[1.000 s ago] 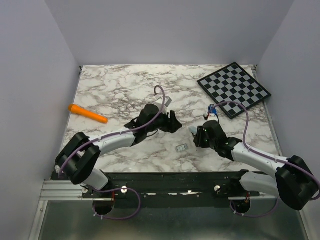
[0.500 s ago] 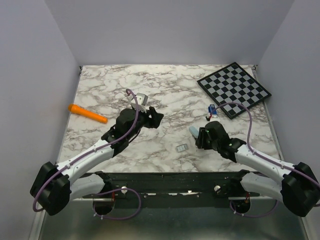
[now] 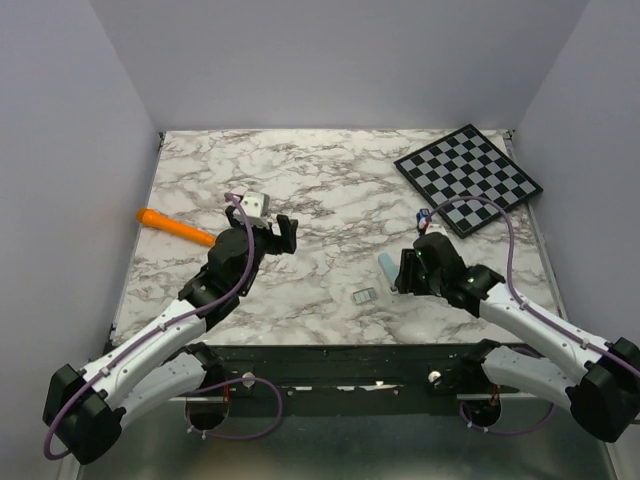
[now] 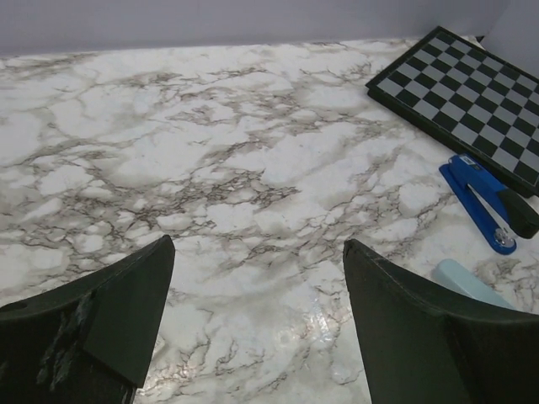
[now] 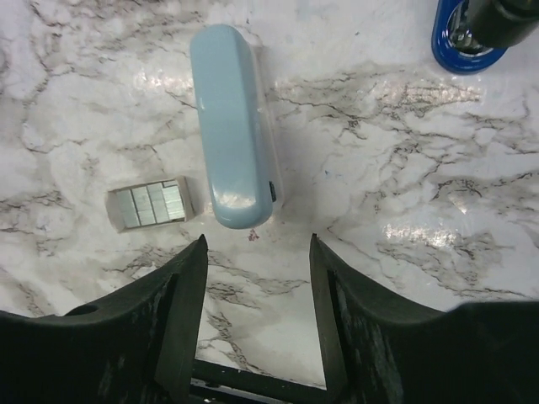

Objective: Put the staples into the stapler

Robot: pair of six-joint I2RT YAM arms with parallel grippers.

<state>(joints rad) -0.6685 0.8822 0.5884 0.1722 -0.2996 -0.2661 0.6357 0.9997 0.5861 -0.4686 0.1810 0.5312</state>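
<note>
A light blue object [image 5: 232,126] lies flat on the marble just beyond my right gripper [image 5: 257,244], which is open and empty. It also shows in the top view [image 3: 385,266] and the left wrist view [image 4: 467,282]. The dark blue stapler [image 4: 480,206] lies apart from it, nearer the chessboard, and shows at the right wrist view's top edge [image 5: 463,38]. The staples [image 5: 150,204] are a small silvery block left of the light blue object, seen from above too [image 3: 364,296]. My left gripper [image 3: 283,235] is open and empty over bare marble, its jaws wide in its own view [image 4: 257,252].
An orange pen-like stick [image 3: 175,227] lies at the left of the table. A black-and-white chessboard [image 3: 467,178] sits at the back right, also in the left wrist view [image 4: 472,101]. Grey walls close in the table on three sides.
My left arm has swung left and back from the table's centre. My right gripper has drawn slightly back, leaving the light blue object lying on the marble.
</note>
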